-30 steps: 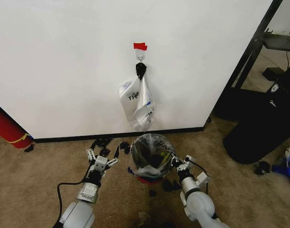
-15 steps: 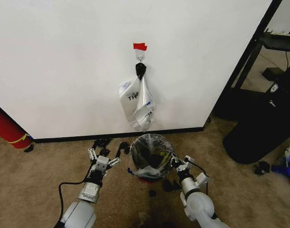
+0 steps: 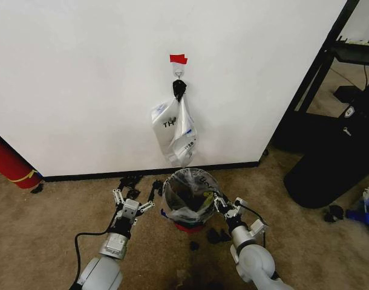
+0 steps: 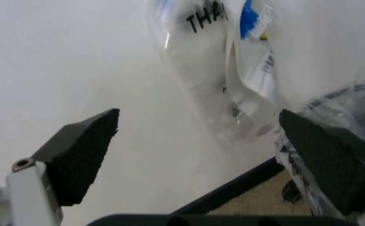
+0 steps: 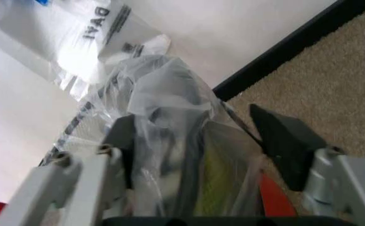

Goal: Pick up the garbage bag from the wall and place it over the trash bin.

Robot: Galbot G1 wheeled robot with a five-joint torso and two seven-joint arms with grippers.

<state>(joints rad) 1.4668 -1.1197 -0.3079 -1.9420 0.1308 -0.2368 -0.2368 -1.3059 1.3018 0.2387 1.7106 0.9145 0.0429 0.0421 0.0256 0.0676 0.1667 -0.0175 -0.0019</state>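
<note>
2 hands spread wide, empty, flanking bagged trash bin, "THA" on hanging bag

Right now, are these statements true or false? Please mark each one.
1. Bags hang from the hook under the red tape. True.
2. The bin has nothing in it. False: a clear plastic liner sits in it and over its rim.
3. The left tool is open, on the left of the bin. True.
4. The bin lies on its side. False: it stands upright near the wall.
5. The right tool is up at the hook. False: it is low, at the bin's right rim, with its fingers apart.
</note>
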